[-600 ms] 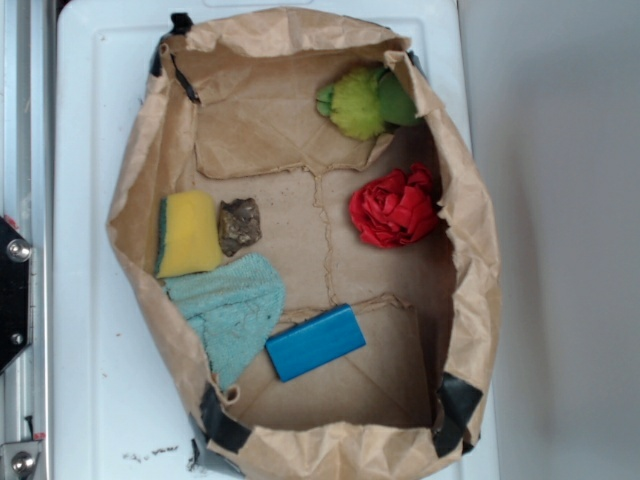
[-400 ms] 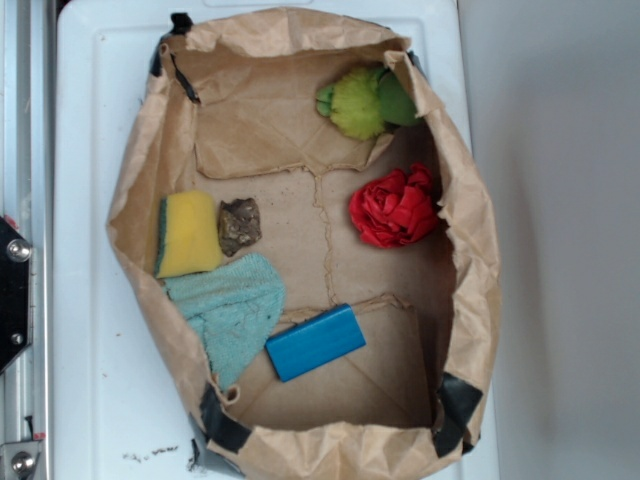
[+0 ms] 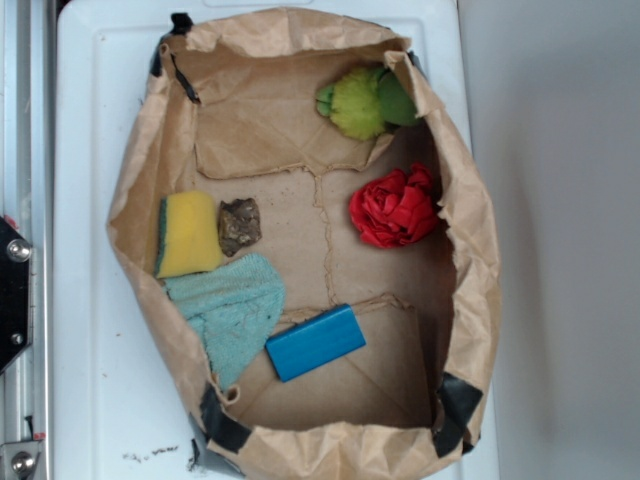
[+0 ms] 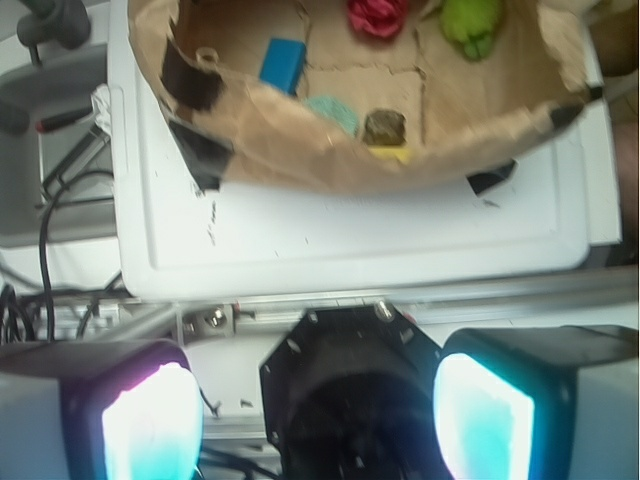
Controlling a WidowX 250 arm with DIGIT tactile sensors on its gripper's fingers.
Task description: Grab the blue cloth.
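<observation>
The blue cloth is a pale teal terry towel lying crumpled at the lower left inside the brown paper bag, just below the yellow sponge. In the wrist view only a small patch of the blue cloth shows behind the bag's near wall. My gripper hangs far back from the bag, over the robot's base outside the white tray. It is open, with a wide gap between its two glowing pads and nothing held. The gripper is out of the exterior view.
Inside the bag also lie a rigid bright-blue block right of the cloth, a small brown lump, a red rosette and a green plush toy. The bag's raised paper walls surround everything. Cables trail at the left.
</observation>
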